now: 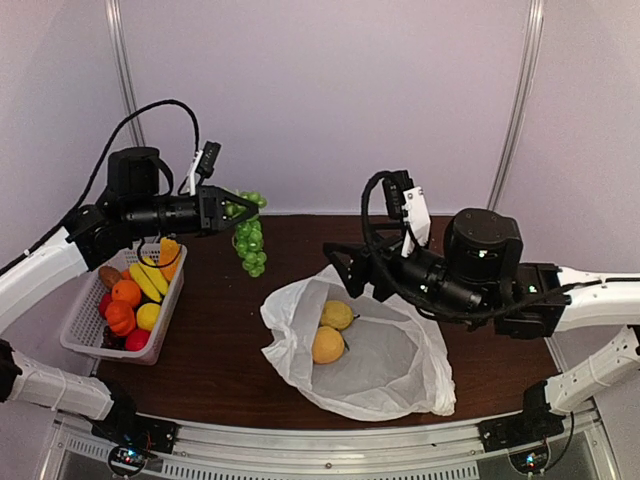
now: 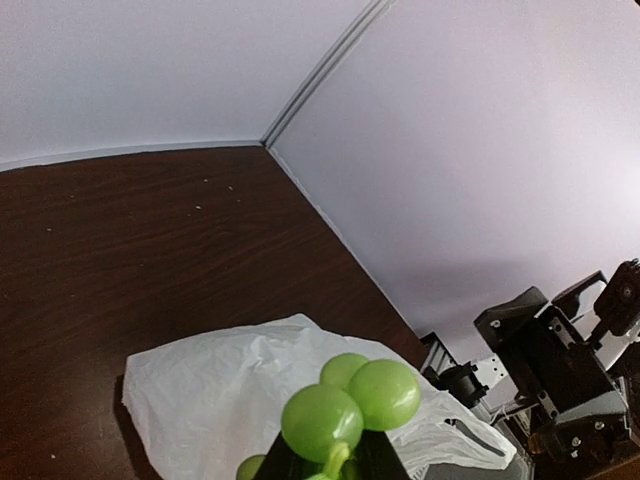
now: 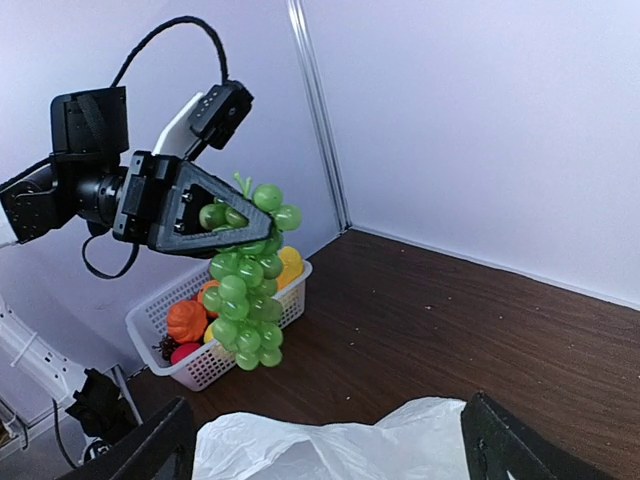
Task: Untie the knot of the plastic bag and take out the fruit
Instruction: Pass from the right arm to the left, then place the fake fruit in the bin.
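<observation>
The white plastic bag lies open on the dark table, with no knot showing. Two yellow-orange fruits lie inside it. My left gripper is shut on the top of a green grape bunch and holds it in the air between the bag and the basket. The bunch also shows in the left wrist view and in the right wrist view. My right gripper is open and empty, high above the bag.
A white slatted basket at the left holds bananas, orange fruits, a lemon, a red fruit and a brown one. Grey walls close the back, with a metal rail at the near edge.
</observation>
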`<state>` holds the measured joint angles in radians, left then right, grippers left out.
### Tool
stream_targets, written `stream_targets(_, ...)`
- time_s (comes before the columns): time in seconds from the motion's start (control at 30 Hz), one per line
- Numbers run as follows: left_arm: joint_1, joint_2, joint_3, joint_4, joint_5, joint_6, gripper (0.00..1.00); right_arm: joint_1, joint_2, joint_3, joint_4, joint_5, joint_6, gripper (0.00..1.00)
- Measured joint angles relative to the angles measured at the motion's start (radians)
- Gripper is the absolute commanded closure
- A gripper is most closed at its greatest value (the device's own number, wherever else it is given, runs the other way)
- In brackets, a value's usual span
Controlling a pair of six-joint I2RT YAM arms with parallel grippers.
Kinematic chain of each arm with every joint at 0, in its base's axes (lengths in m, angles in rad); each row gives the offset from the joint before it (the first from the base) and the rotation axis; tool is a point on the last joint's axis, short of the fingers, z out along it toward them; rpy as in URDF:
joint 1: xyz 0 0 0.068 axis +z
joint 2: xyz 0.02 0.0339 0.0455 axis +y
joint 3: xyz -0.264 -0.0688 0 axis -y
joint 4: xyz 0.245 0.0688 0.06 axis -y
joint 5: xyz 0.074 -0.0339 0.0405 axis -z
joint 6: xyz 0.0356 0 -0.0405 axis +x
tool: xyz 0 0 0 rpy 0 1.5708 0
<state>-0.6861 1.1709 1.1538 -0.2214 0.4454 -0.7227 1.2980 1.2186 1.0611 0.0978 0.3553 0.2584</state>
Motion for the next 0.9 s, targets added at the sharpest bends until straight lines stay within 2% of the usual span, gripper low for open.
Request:
stream_targets(0.23, 0.367, -0.064, 0.044, -0.270, 0.018, 0.153, 1.00, -0.031, -0.065, -0.011, -0.098, 0.112, 0.016, 0.06)
stream_targets(0.4, 0.556, -0.024, 0.060, -0.426, -0.047, 0.259, 1.00, -0.046, -0.121, -0.050, -0.134, 0.155, 0.037, 0.05)
stream_targets(0.6, 0.593, 0.049, 0.084, -0.575, -0.196, 0.325, 1.00, -0.060, -0.154, -0.073, -0.173, 0.184, 0.053, 0.05)
stream_targets(0.9, 0.596, -0.012, -0.026, -0.716, -0.459, 0.325, 1.00, -0.074, -0.183, -0.095, -0.182, 0.204, 0.064, 0.04)
